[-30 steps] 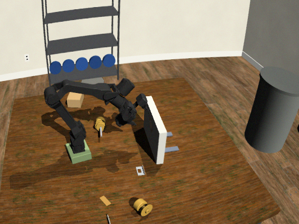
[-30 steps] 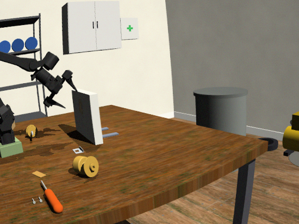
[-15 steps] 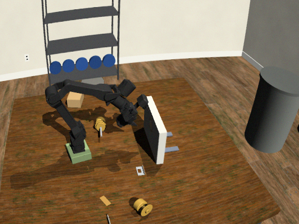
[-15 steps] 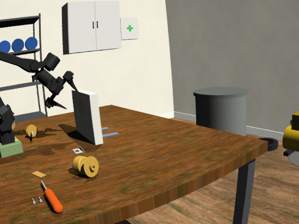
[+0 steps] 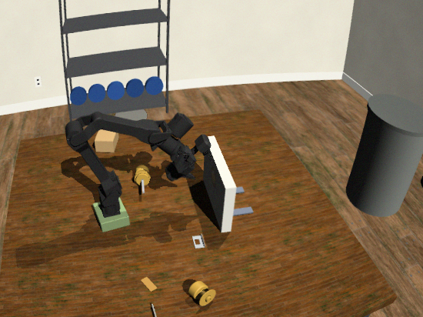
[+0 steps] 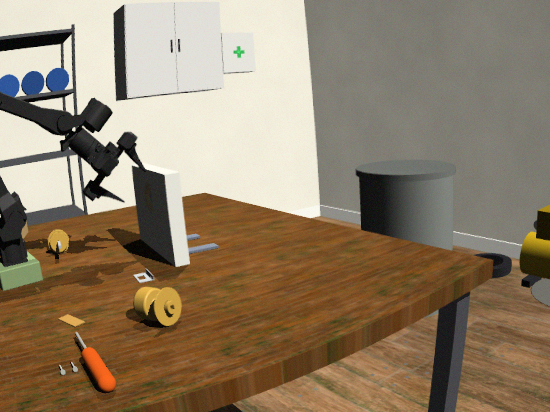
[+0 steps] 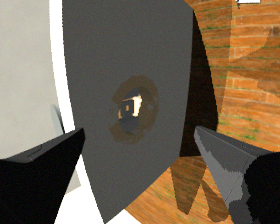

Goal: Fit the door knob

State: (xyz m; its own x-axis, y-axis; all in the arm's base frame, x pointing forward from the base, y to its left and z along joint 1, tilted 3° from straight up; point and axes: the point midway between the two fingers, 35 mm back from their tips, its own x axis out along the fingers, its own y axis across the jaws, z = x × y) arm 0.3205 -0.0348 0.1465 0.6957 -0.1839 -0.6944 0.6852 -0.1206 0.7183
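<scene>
A: What is largest?
B: The wooden table (image 5: pixel 269 255) (image 6: pixel 325 272), bearing the upright door panel (image 5: pixel 229 209) (image 6: pixel 181 222) (image 7: pixel 170 50) right of the arm.
A: And the gripper (image 5: pixel 188 163) (image 6: pixel 134 184) (image 7: pixel 140 132)?
B: Fingers spread wide, grasping nothing, at the panel's left face.
A: The knob with the spindle (image 5: pixel 142 178) (image 6: pixel 58 242)?
B: It lies on the table between arm base (image 5: pixel 115 223) (image 6: pixel 25 275) and panel, its spindle outside the socket.

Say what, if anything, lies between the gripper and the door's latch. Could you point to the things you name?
Nothing: the wrist view shows a bare gap from the open gripper (image 5: pixel 201 166) (image 6: pixel 134 185) (image 7: pixel 140 131) to the latch (image 7: pixel 130 108).
</scene>
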